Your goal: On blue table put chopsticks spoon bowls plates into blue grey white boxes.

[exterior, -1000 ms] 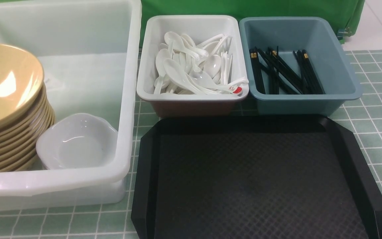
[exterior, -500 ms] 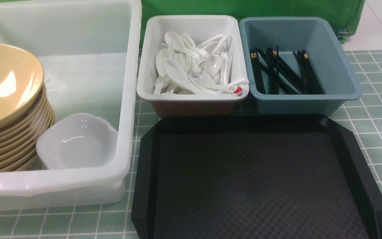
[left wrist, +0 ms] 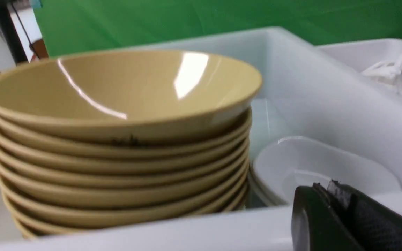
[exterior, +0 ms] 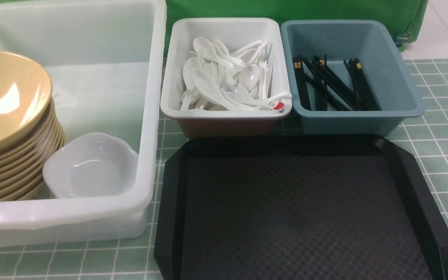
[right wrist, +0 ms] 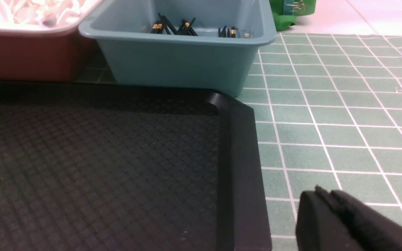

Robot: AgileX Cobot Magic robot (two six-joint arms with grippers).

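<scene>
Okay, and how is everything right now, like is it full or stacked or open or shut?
Tan bowls: stacked, tilted.
White dishes: stacked, tilted.
Translucent white box: open, partly filled.
White box: open, holding many spoons.
Spoons: loosely piled.
Blue-grey box: open, partly filled.
Black chopsticks: lying loosely crisscrossed.
Black tray: empty.
Left fingers: shut.

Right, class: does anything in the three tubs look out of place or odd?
One glossy white spoon with a red mark lies among plain white spoons in the white plastic tub; its decoration makes it the odd one out.
</scene>
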